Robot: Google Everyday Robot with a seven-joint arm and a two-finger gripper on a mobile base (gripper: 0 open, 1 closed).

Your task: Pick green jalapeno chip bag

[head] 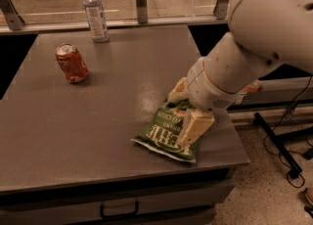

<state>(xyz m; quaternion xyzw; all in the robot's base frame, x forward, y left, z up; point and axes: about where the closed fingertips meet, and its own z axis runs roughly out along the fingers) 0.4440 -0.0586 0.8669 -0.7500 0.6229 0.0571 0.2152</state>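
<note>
Low over the front right of the grey table (88, 121): gripper (180, 117), jaws spread wide, one finger at the far edge of the green jalapeno chip bag (161, 133), the other over its lettering. Nothing clamped. Bag flat, near the table's front edge. Far left: red can (72, 62), water bottle (95, 11) behind.

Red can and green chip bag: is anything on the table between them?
Nothing: in the camera view only bare table lies between the red can and the green chip bag. The claw sits open over the bag's right side.
</note>
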